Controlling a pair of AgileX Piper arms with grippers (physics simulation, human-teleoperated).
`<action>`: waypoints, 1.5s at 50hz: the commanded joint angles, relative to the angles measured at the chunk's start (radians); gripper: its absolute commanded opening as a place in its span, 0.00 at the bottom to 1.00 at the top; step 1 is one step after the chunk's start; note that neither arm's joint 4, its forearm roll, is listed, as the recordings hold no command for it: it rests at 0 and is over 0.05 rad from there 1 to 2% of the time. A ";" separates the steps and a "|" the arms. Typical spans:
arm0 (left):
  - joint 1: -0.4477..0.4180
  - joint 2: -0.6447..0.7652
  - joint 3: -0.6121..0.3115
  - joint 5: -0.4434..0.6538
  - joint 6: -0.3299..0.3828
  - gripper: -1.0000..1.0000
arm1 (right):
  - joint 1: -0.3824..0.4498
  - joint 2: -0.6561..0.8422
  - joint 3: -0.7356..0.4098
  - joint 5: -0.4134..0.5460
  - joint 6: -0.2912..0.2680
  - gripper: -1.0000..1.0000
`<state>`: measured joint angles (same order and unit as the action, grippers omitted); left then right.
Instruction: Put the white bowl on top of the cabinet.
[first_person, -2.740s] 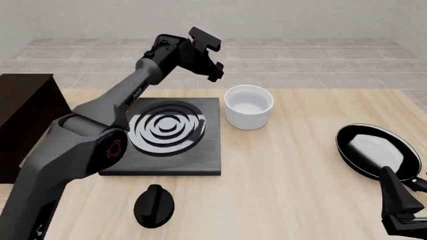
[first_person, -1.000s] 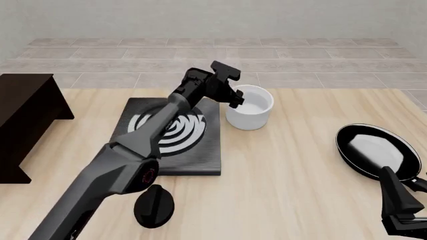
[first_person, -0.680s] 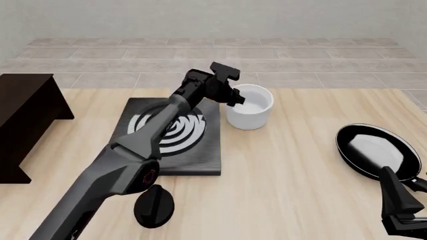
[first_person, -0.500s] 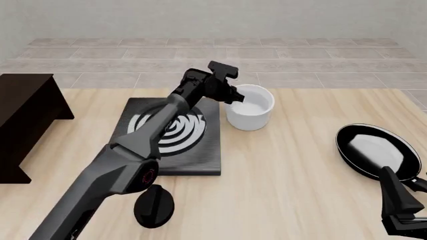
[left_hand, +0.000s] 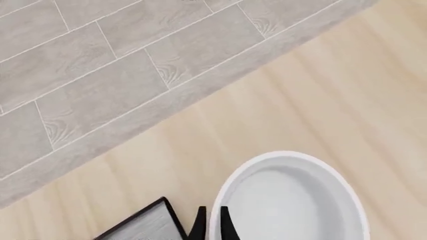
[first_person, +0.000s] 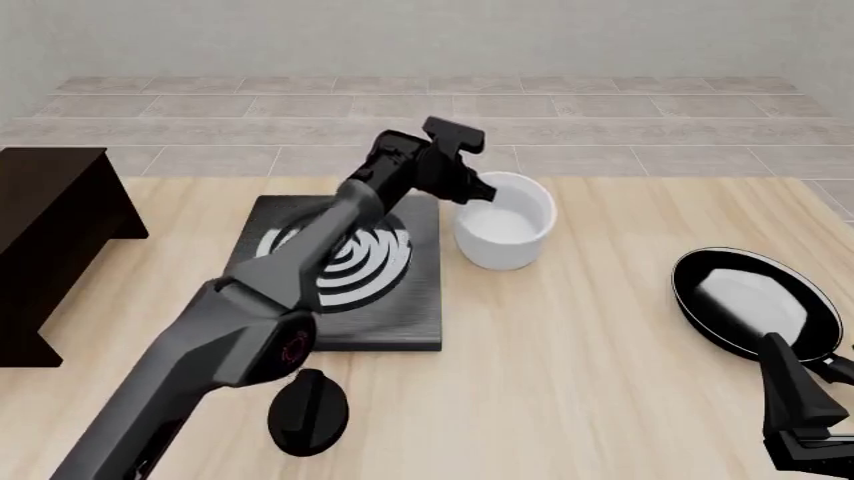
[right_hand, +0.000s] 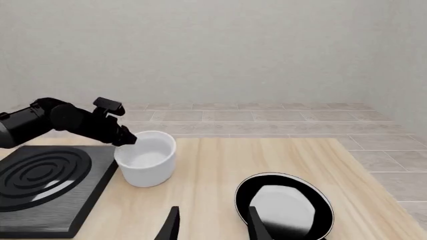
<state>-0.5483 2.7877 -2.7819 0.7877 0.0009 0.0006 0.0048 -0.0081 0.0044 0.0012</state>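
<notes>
The white bowl (first_person: 507, 228) stands on the wooden table just right of the stove plate; it also shows in the left wrist view (left_hand: 293, 200) and the right wrist view (right_hand: 147, 161). My left gripper (first_person: 470, 194) is stretched over the stove plate and shut on the bowl's left rim, one finger inside and one outside (left_hand: 212, 227). The dark cabinet (first_person: 54, 225) stands at the table's far left, well away from the bowl. My right gripper (first_person: 807, 440) rests open at the near right corner, its fingers (right_hand: 170, 226) apart with nothing between them.
A flat black stove plate (first_person: 387, 310) with silver rings lies under the left arm. A black frying pan (first_person: 754, 300) with a whitish inside sits at the right, just ahead of my right gripper. A black knob-like object (first_person: 308, 411) lies near the front edge.
The left gripper came down from above the stove to the bowl's left rim and closed on it. The bowl has shifted slightly to the right. The right arm has not moved.
</notes>
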 joint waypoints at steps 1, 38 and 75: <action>-0.030 -0.171 0.275 -0.111 0.010 0.00 | 0.000 0.000 0.000 0.000 0.000 1.00; -0.033 -0.580 0.706 -0.261 -0.004 0.00 | 0.000 0.000 0.000 0.000 0.000 1.00; 0.114 -0.868 0.984 -0.312 0.022 0.00 | 0.000 0.000 0.000 0.000 0.000 1.00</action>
<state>-0.4825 1.9882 -1.8381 0.4851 0.0118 0.0006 0.0048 -0.0081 0.0044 0.0012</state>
